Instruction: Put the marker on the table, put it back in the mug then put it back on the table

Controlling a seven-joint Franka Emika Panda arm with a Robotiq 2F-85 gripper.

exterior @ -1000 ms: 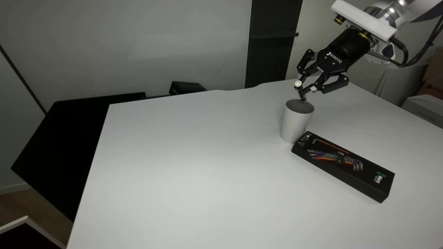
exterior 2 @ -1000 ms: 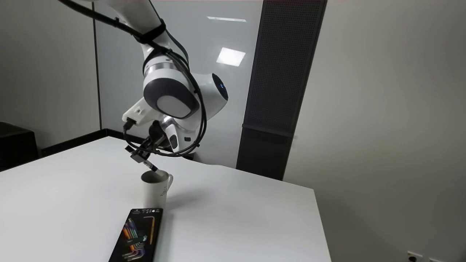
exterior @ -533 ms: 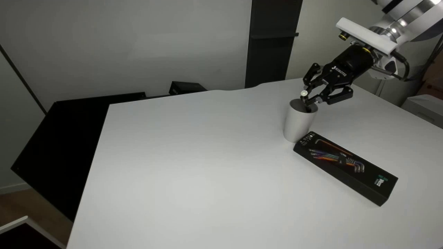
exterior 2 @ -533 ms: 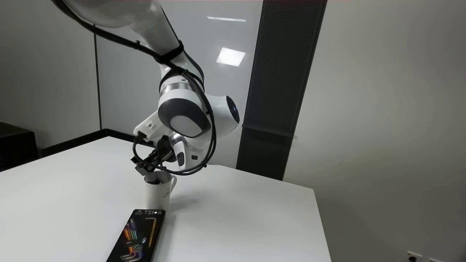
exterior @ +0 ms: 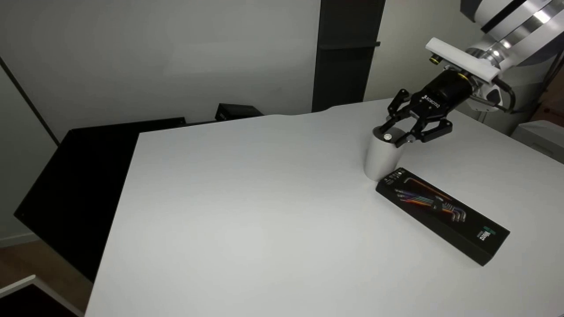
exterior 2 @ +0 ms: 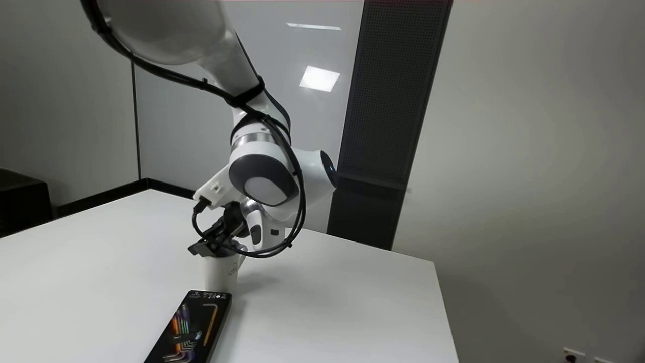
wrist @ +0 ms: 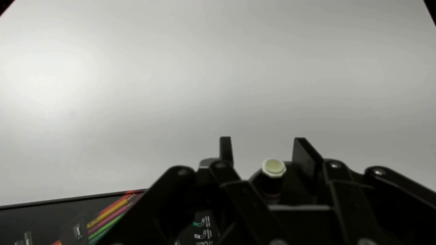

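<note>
Fingers (wrist: 305, 154): spread, pinching nothing, at the rim of the mug (exterior: 380, 160). Marker (exterior: 387, 137): in the mug, pale end showing between the fingers. Black box (exterior: 440, 215): beside the mug. Bench (exterior: 246, 211): beneath the mug. Progress, judged: first two steps likely done; last, onto bench, remains.

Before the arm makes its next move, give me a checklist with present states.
1. Marker in the mug: ok, its pale end shows within the mouth.
2. Jaws open: ok, they stand apart in the wrist view.
3. Marker free of the jaws: cannot tell; it shows between them, nearer one side.
4. Jaws clear of the rim: cannot tell; they overlap it in both exterior views.
5. Mug upright on the table: ok.
6. Black box apart from the mug: cannot tell; its end lies by the base.
</note>
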